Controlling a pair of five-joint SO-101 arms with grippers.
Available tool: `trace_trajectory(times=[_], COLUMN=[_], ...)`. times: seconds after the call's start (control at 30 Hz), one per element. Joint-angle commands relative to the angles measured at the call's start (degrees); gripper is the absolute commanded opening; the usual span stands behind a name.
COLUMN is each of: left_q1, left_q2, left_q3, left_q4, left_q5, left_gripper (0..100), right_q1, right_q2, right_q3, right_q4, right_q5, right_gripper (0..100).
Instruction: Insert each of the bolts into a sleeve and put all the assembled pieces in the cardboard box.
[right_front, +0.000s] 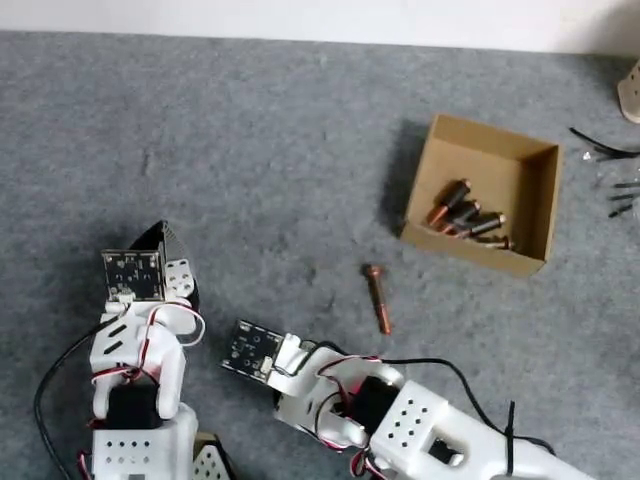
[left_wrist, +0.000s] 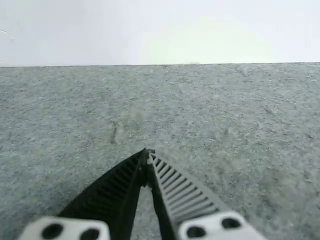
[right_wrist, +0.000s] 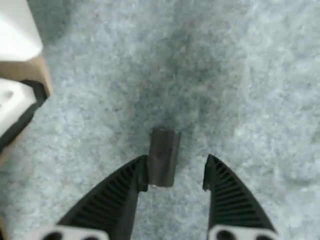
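Your right gripper (right_wrist: 176, 162) is spread, with a dark sleeve (right_wrist: 164, 157) lying between its fingers, against one. Your left gripper (left_wrist: 149, 155) is pressed together. A bolt (right_front: 378, 298) lies on the carpet (right_front: 250, 150) near the cardboard box (right_front: 480, 135), which holds assembled pieces (right_front: 468, 215).

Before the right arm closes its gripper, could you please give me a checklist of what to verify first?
1. Right gripper open: ok.
2. Sleeve between its jaws: ok, but off-centre, close against one.
3. Sleeve orientation, standing or lying: cannot tell.
4. Left gripper free to fetch a part: ok, shut and empty.
5. Bolt lying in the open, nothing touching it: ok.
6. Cardboard box has space beside the assembled pieces: ok.
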Motion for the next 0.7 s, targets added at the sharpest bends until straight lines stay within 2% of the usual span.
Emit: trace_trajectory(times=[0.0,0.67], left_q1=[-0.4,-0.4], left_q2=[-0.1,-0.1], left_q3=[1.0,1.0], left_q4=[-1.4,-1.4], left_q5=[0.5,0.4], left_gripper=[1,1], right_q1=[-0.6,-0.6], right_q2=[4.4,27.6], right_q3=[-4.5,-14.1], right_q4=[-0.8,-3.1], right_q5=[-0.5,-0.5], right_gripper=[15.9,15.9])
